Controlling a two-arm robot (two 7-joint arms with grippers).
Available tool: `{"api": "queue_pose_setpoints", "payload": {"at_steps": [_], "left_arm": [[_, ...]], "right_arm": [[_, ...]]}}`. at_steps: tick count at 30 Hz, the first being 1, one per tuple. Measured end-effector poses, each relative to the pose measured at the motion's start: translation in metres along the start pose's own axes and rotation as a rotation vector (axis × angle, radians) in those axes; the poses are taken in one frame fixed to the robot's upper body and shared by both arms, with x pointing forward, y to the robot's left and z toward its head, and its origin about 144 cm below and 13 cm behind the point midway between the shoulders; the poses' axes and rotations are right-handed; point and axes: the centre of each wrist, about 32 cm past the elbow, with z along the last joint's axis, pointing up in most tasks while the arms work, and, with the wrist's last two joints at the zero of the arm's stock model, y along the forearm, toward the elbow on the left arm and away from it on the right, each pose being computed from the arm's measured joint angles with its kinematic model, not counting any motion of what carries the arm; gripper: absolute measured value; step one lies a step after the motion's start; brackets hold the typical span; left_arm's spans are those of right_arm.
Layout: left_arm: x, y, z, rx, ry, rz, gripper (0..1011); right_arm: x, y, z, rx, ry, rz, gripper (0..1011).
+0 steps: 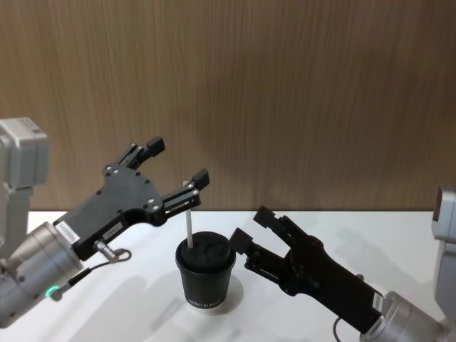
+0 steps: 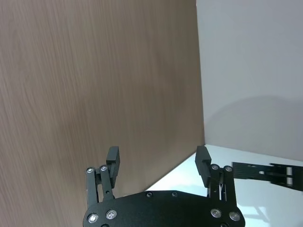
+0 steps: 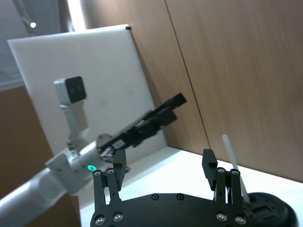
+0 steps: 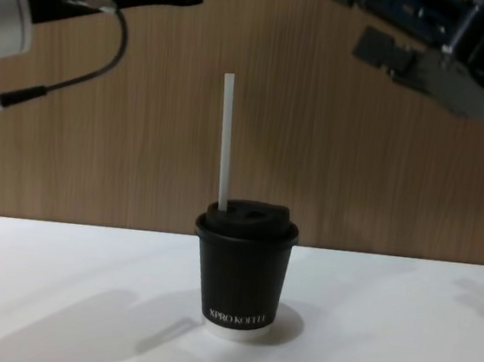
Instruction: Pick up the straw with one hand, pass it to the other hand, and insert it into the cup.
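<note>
Left hand [image 1: 169, 160]: raised above the desk on the left, fingers spread wide and holding nothing; one fingertip [image 1: 200, 175] sits just beside the top of the straw, and whether they touch cannot be told. Silver wrist with a green light low at the left edge.
Straw [image 1: 189, 229]: white, standing near upright in the cup's lid, most of its length above the lid; free of both hands in the chest view.
Cup [image 1: 205, 279]: black, lidded, upright on the white desk [image 1: 128, 313] between the two hands, white lettering low on its side.
Right hand [image 1: 251, 231]: just right of the cup, near lid height, fingers wide apart and empty; black bracket runs off to the lower right.
Backdrop: brown wood-grain wall [image 1: 285, 85].
</note>
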Motion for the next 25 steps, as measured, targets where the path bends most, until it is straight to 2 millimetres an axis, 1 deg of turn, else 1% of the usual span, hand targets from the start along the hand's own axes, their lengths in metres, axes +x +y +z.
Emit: {"api": "queue_pose_setpoints", "payload": {"at_steps": [10, 25], "left_arm": [[-0.005, 0.019, 0.009, 0.04, 0.024, -0.019, 1000], [-0.01, 0.031, 0.011, 0.103, 0.075, -0.063, 1000]], "right_arm": [[0.008, -0.014, -0.006, -0.026, -0.055, -0.076, 1001], [0.018, -0.027, -0.012, -0.044, -0.093, -0.143, 1001]]}}
